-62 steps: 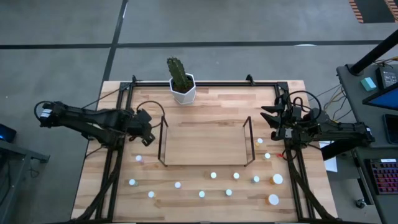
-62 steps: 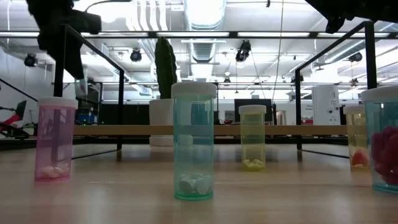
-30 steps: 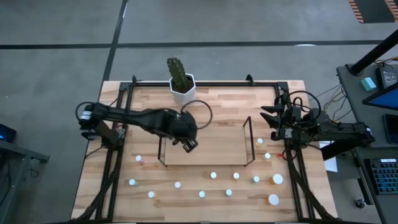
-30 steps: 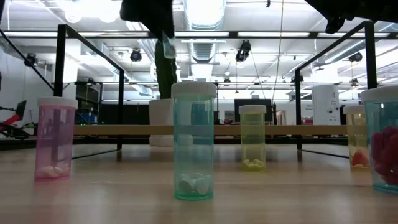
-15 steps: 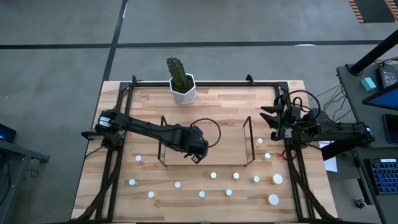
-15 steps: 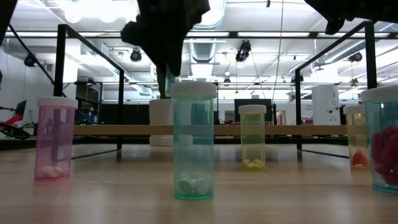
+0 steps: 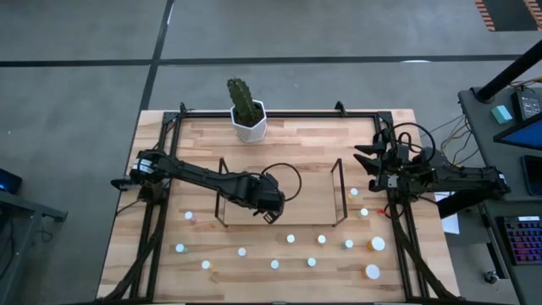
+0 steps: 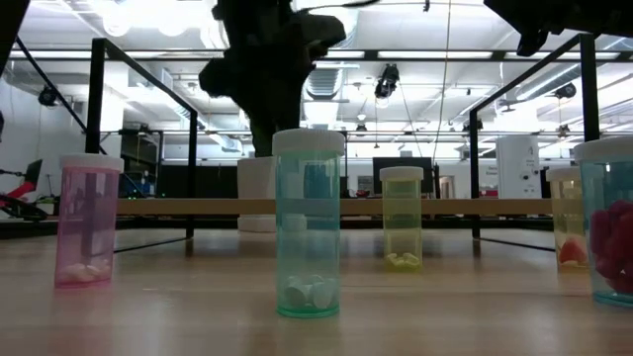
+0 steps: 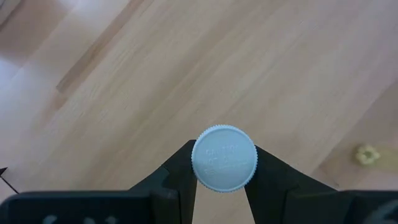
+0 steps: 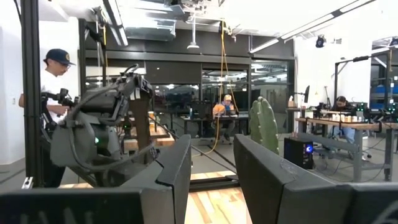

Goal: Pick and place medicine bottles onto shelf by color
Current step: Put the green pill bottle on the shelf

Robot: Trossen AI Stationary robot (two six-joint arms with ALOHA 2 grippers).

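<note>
I can't tell the held bottle [image 9: 224, 158]'s tint under its cap; at three o'clock a yellow bottle [image 8: 615, 220] is cropped

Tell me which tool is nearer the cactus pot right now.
Left. The left tool hangs over the shelf, gripping a bottle, in front of the cactus pot. The right tool waits at the table's right edge, farther off.

From my right end effector [image 10: 211, 168] I see its two dark fingers [image 10: 177, 171] standing apart with nothing between them. Past them, the other arm [image 10: 102, 134] hangs over the wooden tabletop [image 10: 211, 208]. A cactus [image 10: 265, 124] rises beyond one finger. A person in a cap [image 10: 53, 93] stands beside that arm; others sit farther back.
</note>
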